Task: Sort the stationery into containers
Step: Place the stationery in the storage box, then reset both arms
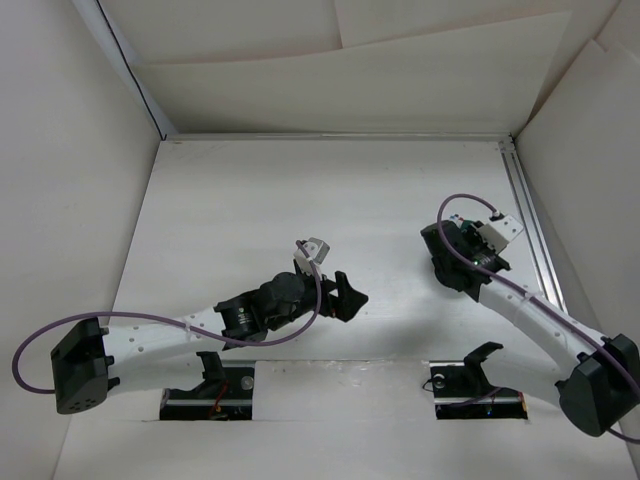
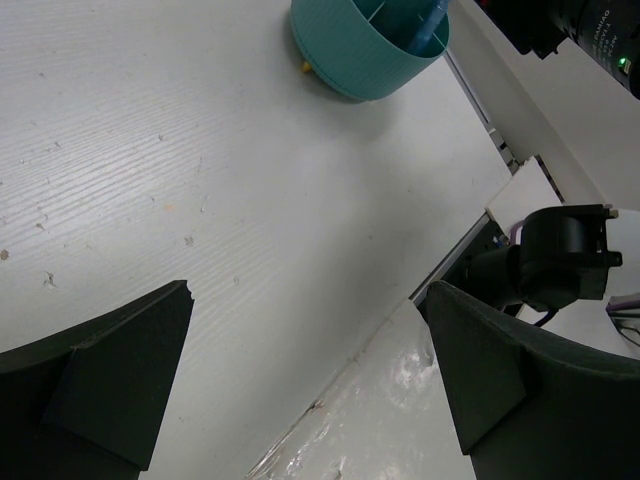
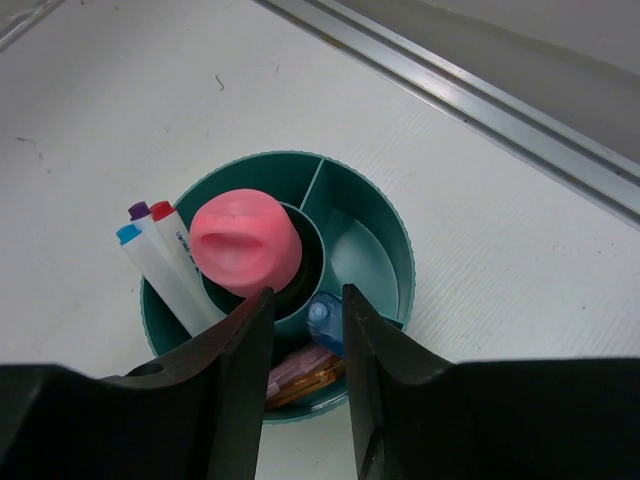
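Note:
The teal-green cup [image 3: 375,215] stands right under my right gripper [image 3: 308,300]; the top view hides it beneath that wrist. A pink-capped glue stick [image 3: 245,243] stands in its centre well. White pens [image 3: 165,255] with blue, purple and red tips lean in the left compartment. A blue marker [image 3: 325,322] stands in the near compartment between my parted right fingers, with a gap on its left side. Pink and orange markers [image 3: 305,378] lie below it. My left gripper [image 2: 308,300] hangs wide open over bare table, well short of the cup [image 2: 365,55].
An aluminium rail [image 3: 480,100] runs along the table's right edge [image 1: 530,220], close behind the cup. White walls [image 1: 70,150] enclose the table on three sides. A taped seam [image 2: 330,400] lies by the left gripper.

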{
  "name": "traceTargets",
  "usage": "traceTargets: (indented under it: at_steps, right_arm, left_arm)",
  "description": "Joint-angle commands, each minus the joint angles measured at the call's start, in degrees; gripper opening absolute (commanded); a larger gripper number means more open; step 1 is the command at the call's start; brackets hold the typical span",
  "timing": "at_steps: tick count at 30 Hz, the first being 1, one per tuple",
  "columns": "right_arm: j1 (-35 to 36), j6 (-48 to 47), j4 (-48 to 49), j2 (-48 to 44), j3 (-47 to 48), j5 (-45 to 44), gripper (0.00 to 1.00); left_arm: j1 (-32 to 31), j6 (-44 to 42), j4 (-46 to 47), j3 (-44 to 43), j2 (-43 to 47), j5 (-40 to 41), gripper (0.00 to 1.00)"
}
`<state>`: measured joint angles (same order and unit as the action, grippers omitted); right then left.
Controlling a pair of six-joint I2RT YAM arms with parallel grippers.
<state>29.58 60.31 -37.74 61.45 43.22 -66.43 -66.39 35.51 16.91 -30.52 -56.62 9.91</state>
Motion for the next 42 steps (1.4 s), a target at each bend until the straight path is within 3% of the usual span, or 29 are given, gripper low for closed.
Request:
traceTargets:
  at_steps: [1,13,18,26,28,30,35,42]
  right_arm:
    - [-0.4,0.6,-0.8,-1.7,0.8,-1.5,0.39]
    - [-0.4,-7.0,-1.0,-12.1,3.1,1.9,0.44]
    - [-0.4,-11.0,-0.5,-14.8,4.3,6.2,0.53]
    - [1.4,-17.7,-2.5,-20.0,7.3,15.6,0.78]
    - [2.1,-19.6,-2.5,-23.2,7.8,18.3,0.89]
    - [3.1,-21.4,-2.5,-25.7,8.4,22.6,1.0]
    - [3.6,-28.1,-3.9,-35.4,10.0,33.3,1.0]
    - [3.6,-37.5,-2.4,-42.6,12.9,61.4,1.0]
  left_arm:
    - [-0.2,0.4,1.8,0.3,0.2,0.2,1.0]
    - [-0.2,0.4,1.3,0.3,1.8,1.2,1.0]
    - [-0.2,0.4,0.1,0.3,3.8,2.4,1.0]
    - [-0.2,3.0,-9.4,-1.6,9.8,9.0,1.0]
    - [-0.2,3.5,-11.7,-1.6,12.5,9.6,1.0]
    - [-0.2,4.3,-13.4,-1.6,14.6,10.7,1.0]
    - [-0.2,5.7,-20.9,-2.1,22.8,13.6,1.0]
    - [-0.2,9.1,-28.3,-2.1,37.3,13.3,1.0]
